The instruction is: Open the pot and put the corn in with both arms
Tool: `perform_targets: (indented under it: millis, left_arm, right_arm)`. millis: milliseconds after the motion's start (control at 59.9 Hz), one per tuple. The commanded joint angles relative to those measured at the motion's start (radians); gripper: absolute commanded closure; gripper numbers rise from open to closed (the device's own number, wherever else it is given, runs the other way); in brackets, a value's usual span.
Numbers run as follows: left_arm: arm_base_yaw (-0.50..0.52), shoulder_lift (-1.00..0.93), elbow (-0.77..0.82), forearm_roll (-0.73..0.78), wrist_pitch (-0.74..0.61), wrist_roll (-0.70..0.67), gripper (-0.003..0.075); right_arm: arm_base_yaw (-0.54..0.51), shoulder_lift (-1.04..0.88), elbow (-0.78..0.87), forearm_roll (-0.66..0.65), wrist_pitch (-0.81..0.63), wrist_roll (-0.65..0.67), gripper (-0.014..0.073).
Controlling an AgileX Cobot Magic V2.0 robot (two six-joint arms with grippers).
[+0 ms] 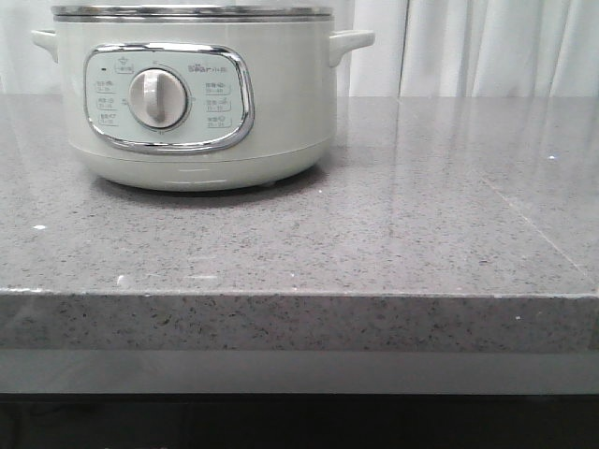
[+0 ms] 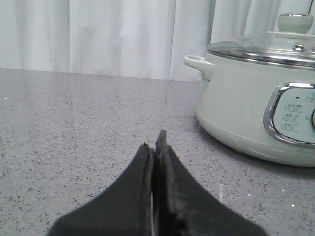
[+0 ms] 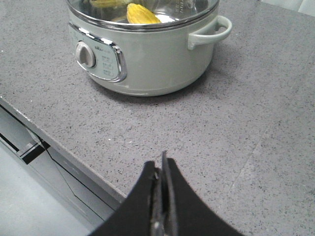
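The pale-green pot [image 1: 197,103] stands at the back left of the grey stone counter, its dial facing front. In the left wrist view the pot [image 2: 236,113] carries a glass lid [image 2: 256,49] with a pale knob [image 2: 294,22]. In the right wrist view the yellow corn [image 3: 140,14] lies inside the pot [image 3: 147,59], seen from above at the steel rim. My left gripper [image 2: 156,140] is shut and empty, low over the counter to the left of the pot. My right gripper [image 3: 160,162] is shut and empty, near the counter's front edge, well short of the pot. Neither gripper shows in the front view.
The counter [image 1: 393,234] runs to the right of and in front of the pot, with its front edge [image 1: 299,295] close to the camera. White curtains [image 1: 487,47] hang behind. A second, greenish-yellow piece [image 3: 106,4] lies in the pot beside the corn.
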Motion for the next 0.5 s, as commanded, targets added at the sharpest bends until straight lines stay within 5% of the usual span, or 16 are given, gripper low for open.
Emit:
perform_targets:
  millis: [0,367,484]
  left_arm:
    - [0.003,-0.017,0.011,-0.008,-0.090,-0.005,0.0741]
    - [0.003,-0.017,0.011,-0.008,-0.090,-0.005,0.0741]
    - [0.003,-0.015,0.011,-0.008,-0.090,-0.005,0.0741]
  right_arm:
    - [-0.002,0.002,-0.025,-0.001,-0.070,-0.007,0.0662]
    - [-0.002,-0.014,-0.013,-0.003,-0.076,-0.007,0.0662]
    - [-0.103,-0.095,0.059,-0.012,-0.152,-0.008,0.0662]
